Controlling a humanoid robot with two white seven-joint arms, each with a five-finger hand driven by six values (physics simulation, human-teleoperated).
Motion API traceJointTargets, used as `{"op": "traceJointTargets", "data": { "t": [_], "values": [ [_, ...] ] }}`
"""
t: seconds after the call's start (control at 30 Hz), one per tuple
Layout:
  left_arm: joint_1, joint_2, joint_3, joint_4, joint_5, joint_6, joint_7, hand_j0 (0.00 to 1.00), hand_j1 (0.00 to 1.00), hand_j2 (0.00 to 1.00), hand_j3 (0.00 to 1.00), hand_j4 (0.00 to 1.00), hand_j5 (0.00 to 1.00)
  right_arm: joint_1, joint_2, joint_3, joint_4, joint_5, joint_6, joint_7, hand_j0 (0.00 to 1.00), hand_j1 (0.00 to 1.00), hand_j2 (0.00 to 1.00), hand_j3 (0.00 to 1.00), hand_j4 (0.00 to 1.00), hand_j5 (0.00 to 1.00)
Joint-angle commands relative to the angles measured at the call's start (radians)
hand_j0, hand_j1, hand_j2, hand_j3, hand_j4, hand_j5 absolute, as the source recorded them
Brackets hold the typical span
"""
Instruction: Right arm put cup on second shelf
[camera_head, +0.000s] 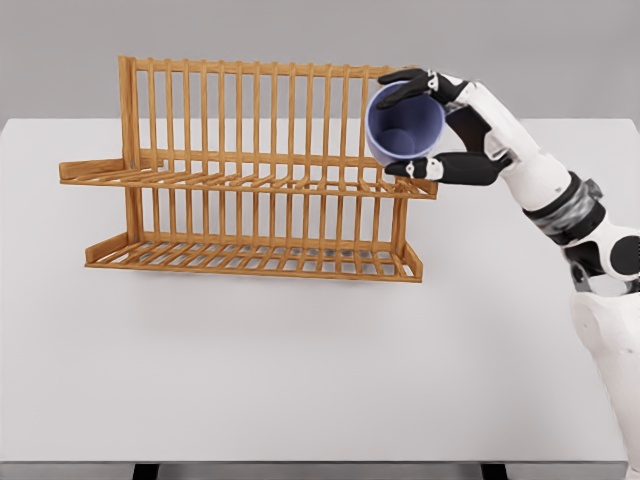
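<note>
One arm is in view, the right arm, entering from the right edge and reaching toward the upper right end of the wooden rack (250, 170). The right hand (450, 125) grips a blue cup (403, 128), its fingers (405, 82) curled over the cup's upper rim while the thumb presses against the lower side, so the cup is pinched between them. The cup is tipped on its side, its open mouth facing the camera, the inside visible. It sits at the right end of the rack, just above the upper shelf (240, 180), in front of the tall vertical slats; whether its lower edge touches the shelf rails cannot be told. The rack stands on the white tabletop (300, 370), toward its far side, with two slatted tiers: the upper shelf juts out to the left past the frame, and the lower shelf (250, 258) rests on the tabletop below it. Both shelves hold nothing else.
</note>
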Motion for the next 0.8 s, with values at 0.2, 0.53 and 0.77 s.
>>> {"op": "traceJointTargets", "data": {
  "t": [0.2,0.53,0.77],
  "values": [
    [0.000,0.000,0.000,0.000,0.000,0.001,0.000,1.00,1.00,1.00,1.00,1.00,1.00,0.018,0.000,0.012,0.000,0.002,-0.031,0.000,0.60,0.60,0.60,0.60,0.60,0.60],
    [0.000,0.000,0.001,0.000,-0.001,0.001,0.000,1.00,1.00,1.00,1.00,1.00,1.00,0.035,0.000,0.014,0.017,0.020,-0.062,0.000,0.60,0.60,0.60,0.60,0.60,0.60],
    [0.000,0.000,0.000,0.000,0.000,0.001,0.000,1.00,1.00,1.00,1.00,1.00,1.00,0.031,0.000,0.014,0.078,0.020,-0.085,0.000,0.60,0.60,0.60,0.60,0.60,0.60]
  ]
}}
